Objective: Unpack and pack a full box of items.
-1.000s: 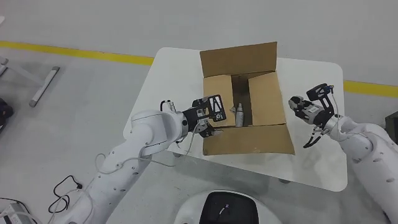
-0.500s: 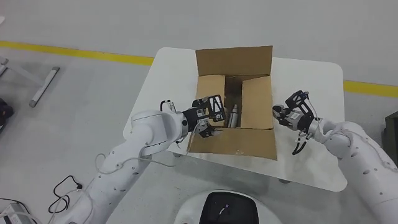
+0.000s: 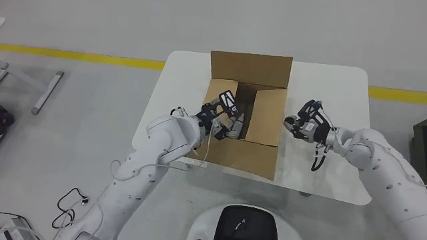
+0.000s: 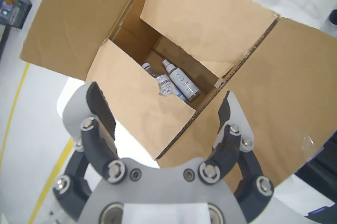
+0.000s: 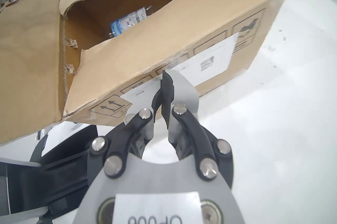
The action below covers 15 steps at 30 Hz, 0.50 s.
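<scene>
Sitting on the white table (image 3: 333, 83), the cardboard box (image 3: 252, 68) has its flaps up: the far flap stands tall, the near one hangs over the table's front edge, and the two side flaps lean in over the opening and cover much of the inside.

The left gripper (image 3: 227, 117) hangs over the left side flap at the mouth of the box. Its jaws are wide apart and grip nothing. In the left wrist view, that gripper (image 4: 161, 104) frames the corner of the flap between its fingers (image 4: 101, 106); whether either finger touches the cardboard cannot be made out.

Past the flap's torn edge, two items lie side by side on the box floor. One is a white-labelled spray bottle (image 4: 182, 83), in plain sight. The other is a clear bottle (image 4: 159, 80) with a printed label, its lower part cut off by the flap. Part of the floor is hidden, so any other contents there cannot be seen.

The right gripper (image 3: 297, 123) is at the outside of the box's right wall, low near the table, with its jaws pressed together on nothing. From the right wrist view its tips (image 5: 165, 85) overlap the white label on that wall; contact cannot be confirmed. Over the wall's flap, part of a blue-labelled bottle (image 5: 129, 20) shows, and whether it is one of the two seen from the left wrist cannot be told.
</scene>
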Each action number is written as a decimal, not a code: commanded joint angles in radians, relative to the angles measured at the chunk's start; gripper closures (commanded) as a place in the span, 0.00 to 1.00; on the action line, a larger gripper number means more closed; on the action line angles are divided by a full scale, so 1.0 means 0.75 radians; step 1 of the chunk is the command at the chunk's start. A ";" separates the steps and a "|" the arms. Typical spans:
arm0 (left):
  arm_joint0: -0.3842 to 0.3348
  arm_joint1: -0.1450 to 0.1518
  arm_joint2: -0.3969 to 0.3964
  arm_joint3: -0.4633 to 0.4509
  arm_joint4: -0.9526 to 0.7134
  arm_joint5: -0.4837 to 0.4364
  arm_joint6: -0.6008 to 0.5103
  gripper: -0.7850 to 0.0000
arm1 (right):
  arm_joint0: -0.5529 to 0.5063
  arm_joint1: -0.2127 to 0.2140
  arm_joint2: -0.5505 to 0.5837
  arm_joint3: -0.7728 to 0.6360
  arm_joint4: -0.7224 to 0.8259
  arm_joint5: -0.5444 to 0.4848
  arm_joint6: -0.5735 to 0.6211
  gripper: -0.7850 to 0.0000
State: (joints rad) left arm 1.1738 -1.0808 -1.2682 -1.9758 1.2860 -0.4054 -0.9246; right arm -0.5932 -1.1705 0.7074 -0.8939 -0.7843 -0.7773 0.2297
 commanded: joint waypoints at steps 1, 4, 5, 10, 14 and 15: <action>-0.043 -0.013 0.056 0.016 0.011 0.121 -0.056 0.00 | -0.005 0.017 0.041 -0.035 -0.030 0.020 -0.007 1.00; -0.101 -0.032 0.140 0.057 0.031 0.229 -0.094 0.00 | -0.025 0.044 0.102 -0.104 -0.069 0.049 -0.008 1.00; -0.101 -0.032 0.140 0.057 0.031 0.229 -0.094 0.00 | -0.033 0.053 0.122 -0.127 -0.082 0.062 -0.006 1.00; -0.101 -0.032 0.140 0.057 0.031 0.229 -0.094 0.00 | -0.072 0.081 0.187 -0.227 -0.117 0.070 0.004 1.00; -0.101 -0.032 0.140 0.057 0.031 0.229 -0.094 0.00 | -0.072 0.081 0.187 -0.227 -0.117 0.070 0.004 1.00; -0.101 -0.032 0.140 0.057 0.031 0.229 -0.094 0.00 | -0.072 0.081 0.187 -0.227 -0.117 0.070 0.004 1.00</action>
State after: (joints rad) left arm 1.0980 -1.1050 -1.1631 -1.9331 1.3093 -0.2339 -0.9951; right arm -0.6469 -1.1100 0.8479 -1.0638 -0.8725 -0.7252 0.2330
